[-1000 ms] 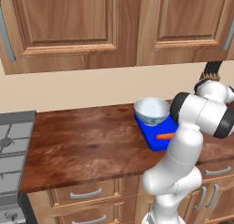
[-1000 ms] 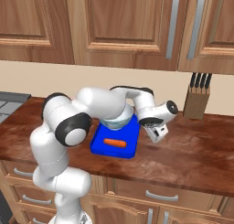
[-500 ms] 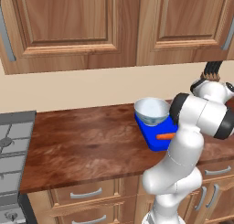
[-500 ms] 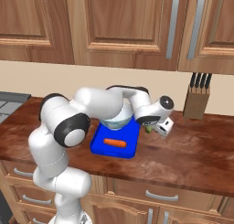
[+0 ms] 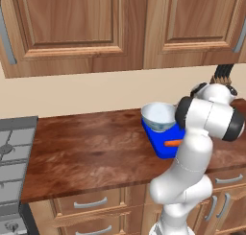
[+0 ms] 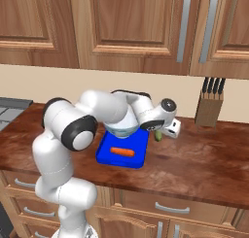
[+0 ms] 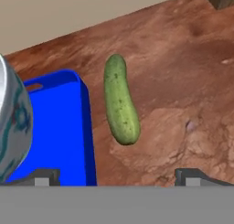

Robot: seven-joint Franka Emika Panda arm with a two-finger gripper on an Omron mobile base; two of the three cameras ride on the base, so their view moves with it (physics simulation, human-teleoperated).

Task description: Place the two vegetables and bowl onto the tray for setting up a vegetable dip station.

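Left base view: you see the bowl point(image 5: 159, 116) sitting on the far end of the blue tray point(image 5: 163, 145), and the tip of the carrot point(image 5: 172, 143) poking out from behind the arm. The arm's own bulk hides the counter past the tray's right side, so do not steer from here.

Right base view: the carrot point(image 6: 122, 152) lies on the tray point(image 6: 108, 156) in front of the bowl point(image 6: 122, 130). The gripper point(image 6: 165, 133) hangs low at the tray's right edge, with the cucumber point(image 6: 158, 135) peeking out just beneath it on the counter point(image 6: 204, 154). This angle gives you the hand's height over the wood; how far the jaws stand apart is hard to read here, probably because the hand faces away.

Hand view: the cucumber point(image 7: 120, 98) lies on bare wood just beside the tray's wall point(image 7: 85, 120), apart from it, running roughly parallel to that wall. The two finger tips point(image 7: 47, 175) stand spread to their widest, holding nothing, one over the tray and one over the counter, so the cucumber sits between them.

Step in hand: you are lining up on the last vegetable. Shift slightly away from the tray so the inner finger clears its wall on the way down, close across the cucumber's middle, then lift it over the rim.

Extra here: the bowl's patterned side point(image 7: 13, 122) crowds the left edge.
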